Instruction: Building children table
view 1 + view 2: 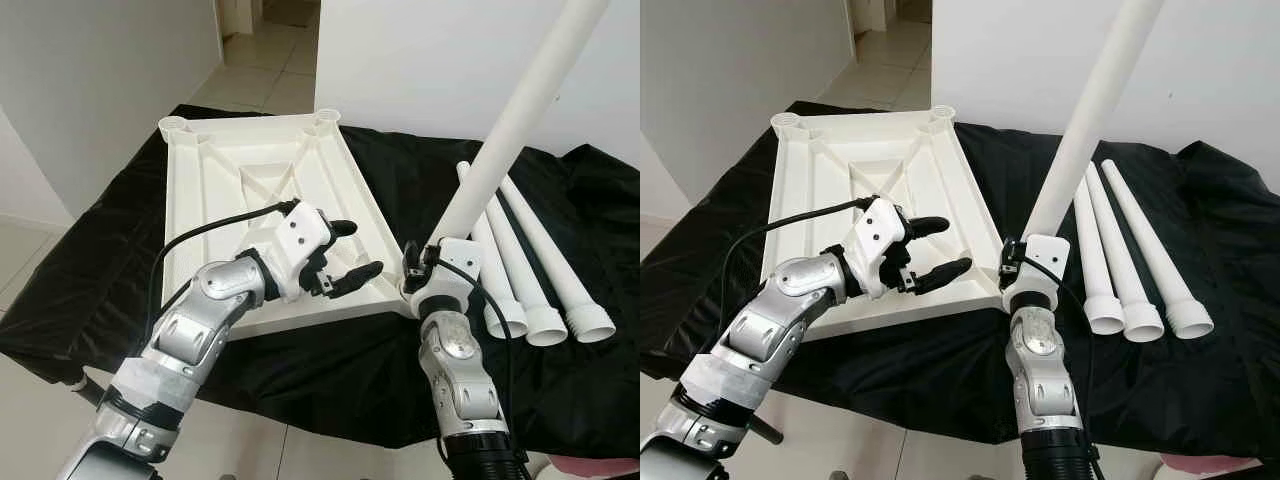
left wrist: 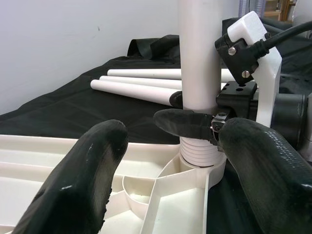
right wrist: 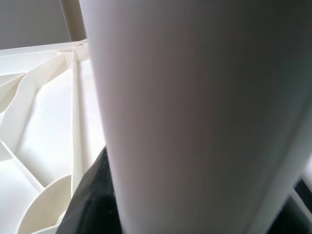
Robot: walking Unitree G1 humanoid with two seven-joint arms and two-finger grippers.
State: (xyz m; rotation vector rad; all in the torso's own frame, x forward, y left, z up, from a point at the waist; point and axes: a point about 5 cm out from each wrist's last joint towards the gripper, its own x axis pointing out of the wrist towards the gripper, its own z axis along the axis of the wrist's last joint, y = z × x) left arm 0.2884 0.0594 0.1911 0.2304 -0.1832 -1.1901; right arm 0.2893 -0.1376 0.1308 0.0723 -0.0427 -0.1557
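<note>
upright leg (image 1: 520, 110) top cut off (upper edge), right hand (image 1: 412, 262) mostly hidden

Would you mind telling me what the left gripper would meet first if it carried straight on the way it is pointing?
Most likely the upright table leg that the right gripper holds at the tabletop's corner socket; the left gripper is open and aimed at it.

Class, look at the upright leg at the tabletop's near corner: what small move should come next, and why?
Probably twist the leg further into the corner socket with the right pincer, which grips it just above the socket. Thread rings show above the rim, so it looks not fully seated. The left pincer hovers open beside it.
</note>
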